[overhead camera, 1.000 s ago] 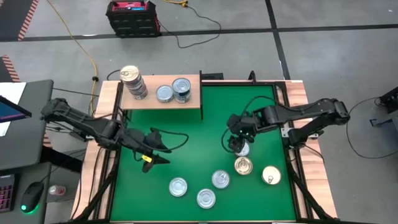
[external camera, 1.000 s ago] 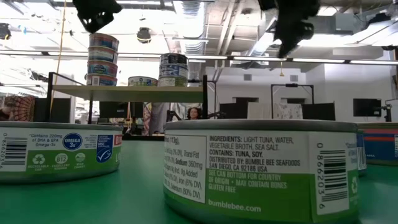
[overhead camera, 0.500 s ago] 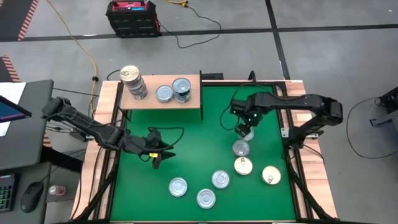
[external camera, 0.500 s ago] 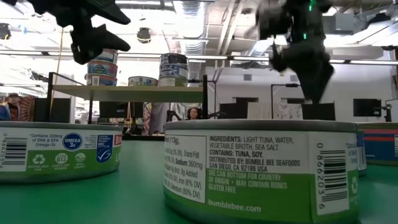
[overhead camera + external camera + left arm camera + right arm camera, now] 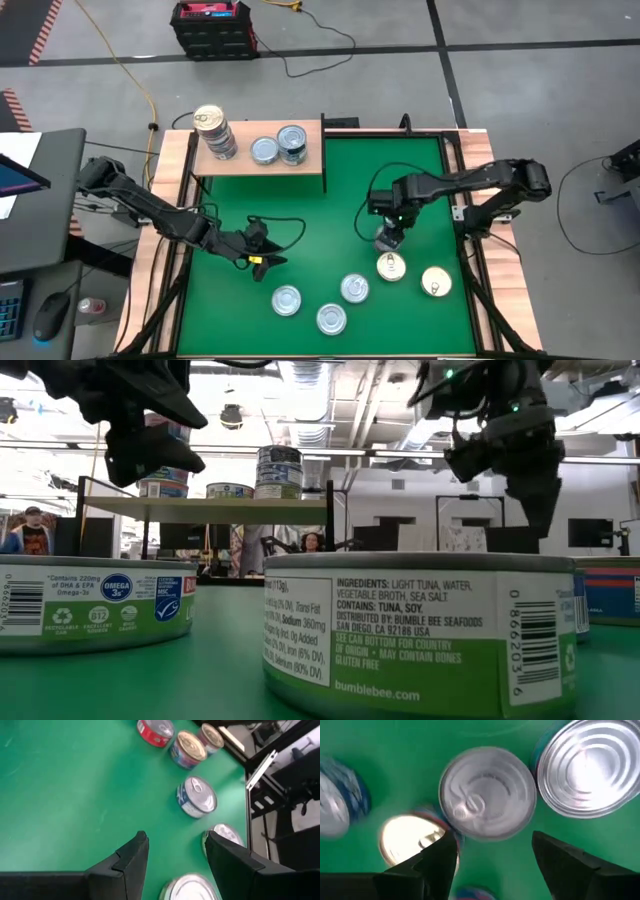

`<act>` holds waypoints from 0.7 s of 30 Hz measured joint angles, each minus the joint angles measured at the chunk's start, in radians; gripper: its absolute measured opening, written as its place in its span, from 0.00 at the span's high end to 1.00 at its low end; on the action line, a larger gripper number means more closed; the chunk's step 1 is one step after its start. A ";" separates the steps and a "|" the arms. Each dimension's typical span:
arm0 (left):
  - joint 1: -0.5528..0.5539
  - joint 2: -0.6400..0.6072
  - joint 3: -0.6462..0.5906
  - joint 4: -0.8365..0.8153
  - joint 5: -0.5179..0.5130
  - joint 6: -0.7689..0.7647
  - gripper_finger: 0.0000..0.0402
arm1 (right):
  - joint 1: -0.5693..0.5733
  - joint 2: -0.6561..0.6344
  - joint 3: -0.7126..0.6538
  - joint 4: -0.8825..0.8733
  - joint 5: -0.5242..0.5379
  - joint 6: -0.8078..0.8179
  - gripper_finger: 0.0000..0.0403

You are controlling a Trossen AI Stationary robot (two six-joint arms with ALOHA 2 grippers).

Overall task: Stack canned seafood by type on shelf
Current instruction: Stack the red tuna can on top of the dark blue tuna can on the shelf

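The left gripper (image 5: 262, 262) hovers over bare green mat (image 5: 320, 215) on the desk, jaws partly open and holding nothing; its wrist view shows mat between the fingers (image 5: 131, 865), with loose tins (image 5: 196, 796) farther off. On the shelf (image 5: 262, 160) at the mat's far left corner stand a tall stack (image 5: 214, 131), a single tin (image 5: 264, 150) and a short stack (image 5: 292, 143). The right gripper (image 5: 388, 236) sits right over a silver-lidded tin (image 5: 487, 794), jaws wide apart, still above it; the fingers do not touch it. The low view shows labels: the nearest tin (image 5: 420, 630) reads light tuna. Five tins lie near the mat's front in the high view.
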 joint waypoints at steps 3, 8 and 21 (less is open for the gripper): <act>0.000 0.007 0.000 0.027 -0.006 0.000 0.53 | 0.011 -0.063 -0.090 0.122 -0.014 0.135 0.29; 0.000 0.005 0.000 0.027 -0.001 -0.002 0.53 | 0.046 -0.175 -0.232 0.212 0.026 0.347 0.32; 0.000 0.005 0.001 0.025 -0.006 0.028 0.53 | 0.135 -0.252 -0.407 0.475 0.103 0.570 0.46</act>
